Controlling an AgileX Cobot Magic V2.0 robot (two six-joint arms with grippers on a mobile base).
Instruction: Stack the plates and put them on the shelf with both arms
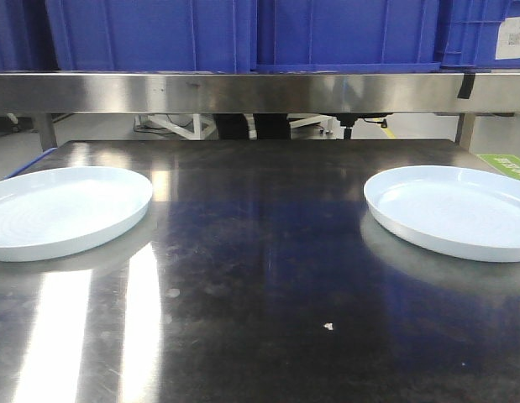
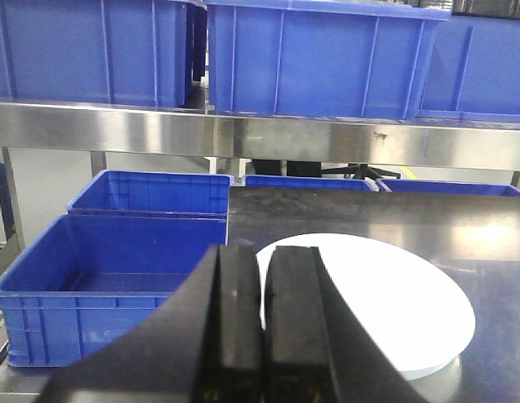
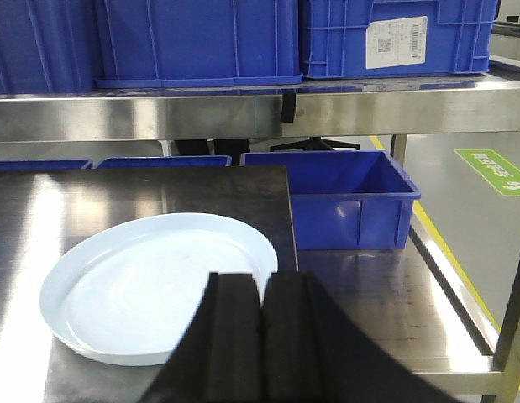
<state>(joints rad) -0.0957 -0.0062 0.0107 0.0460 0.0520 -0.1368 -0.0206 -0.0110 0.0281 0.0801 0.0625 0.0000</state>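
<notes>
Two plates: we see the left plate (image 1: 66,210) and the right plate (image 1: 453,210) lying flat on the tabletop (image 1: 260,285), well apart and unstacked.
Shelf (image 1: 243,91): a steel rail across the back, above the tabletop, with blue crates (image 1: 159,34) on it.
Left claw (image 2: 262,319): clenched on nothing, near the left plate and not touching it.
Right claw (image 3: 261,336): clenched on nothing, near the right plate and not touching it.
</notes>
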